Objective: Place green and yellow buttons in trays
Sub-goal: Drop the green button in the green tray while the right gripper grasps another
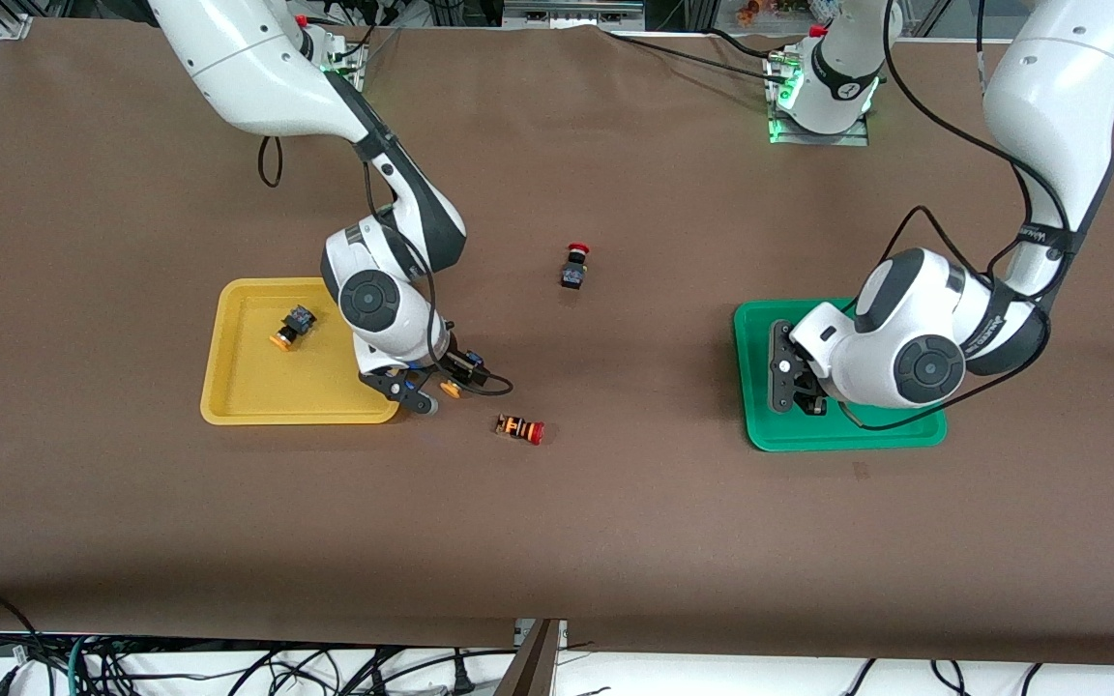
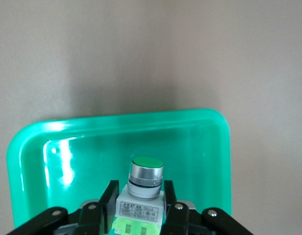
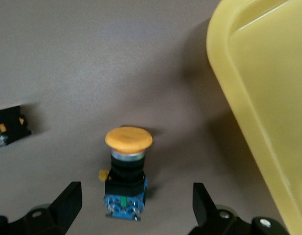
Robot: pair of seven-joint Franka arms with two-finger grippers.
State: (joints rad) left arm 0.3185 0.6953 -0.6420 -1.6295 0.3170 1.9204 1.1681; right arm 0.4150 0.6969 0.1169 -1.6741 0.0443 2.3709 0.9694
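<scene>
Right gripper [image 3: 136, 205]: jaws spread wide, low over the brown desk [image 1: 615, 522] beside the yellow plastic tray's [image 1: 228, 387] corner.
Dark yellow-capped button [image 3: 126, 169]: between those jaws, untouched, cap toward twelve o'clock in the right wrist view.
Yellow tray: holds one yellow-capped button [image 1: 292, 327].
Left gripper [image 2: 139, 208]: clenched on the pale green-faced button [image 2: 143, 188], over the green plastic tray [image 2: 38, 147].

The left arm's wrist hides much of the green tray [image 1: 760, 425] in the front view.
</scene>
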